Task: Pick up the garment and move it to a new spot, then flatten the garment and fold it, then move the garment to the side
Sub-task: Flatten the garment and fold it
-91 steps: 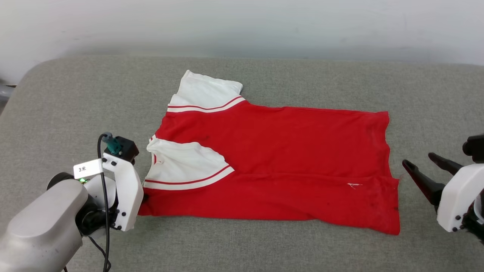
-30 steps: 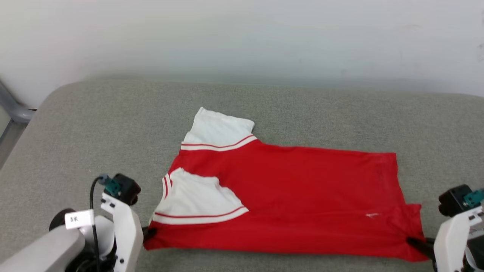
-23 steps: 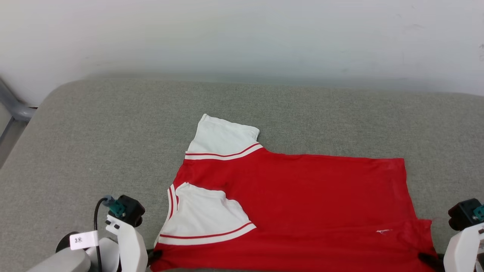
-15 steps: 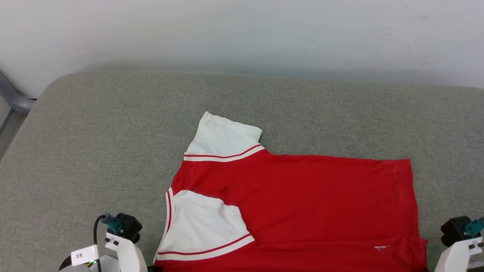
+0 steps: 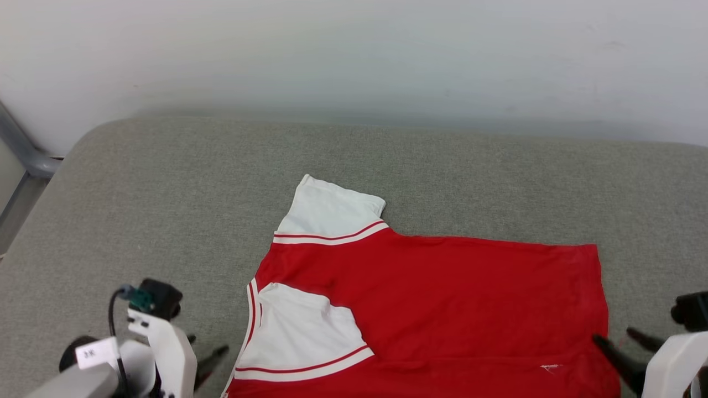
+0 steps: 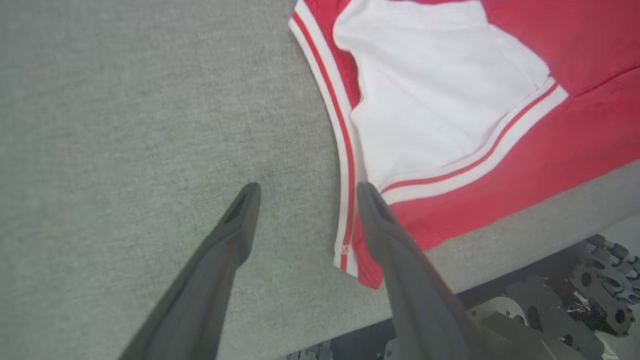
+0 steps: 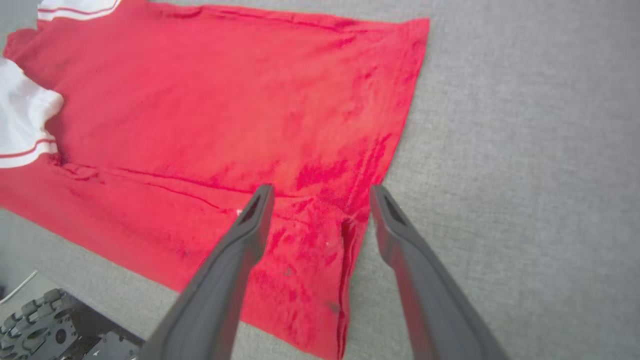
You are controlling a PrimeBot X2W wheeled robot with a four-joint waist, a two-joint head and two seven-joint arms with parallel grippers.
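The garment [image 5: 442, 298] lies flat on the grey cushion, plain red side up, with one white sleeve at its far left and another folded over its near left. Its near edge sits close to the cushion's front edge. My left gripper [image 5: 206, 355] is open just left of the garment's near-left corner; in the left wrist view my left gripper [image 6: 305, 192] hovers over the striped trim [image 6: 345, 165] with nothing held. My right gripper [image 5: 619, 338] is open at the near-right corner; in the right wrist view my right gripper [image 7: 320, 197] straddles the garment [image 7: 225, 125] hem, empty.
The grey cushion [image 5: 166, 193] stretches wide to the left, right and far side of the garment. A pale wall [image 5: 354, 55] rises behind it. A grey metal frame [image 5: 22, 160] stands at the far left. My own base [image 6: 550, 310] shows below the cushion's front edge.
Both grippers held the garment's near corners and drew it toward the front edge. They have now opened and let go, and the left gripper has drawn away to the left.
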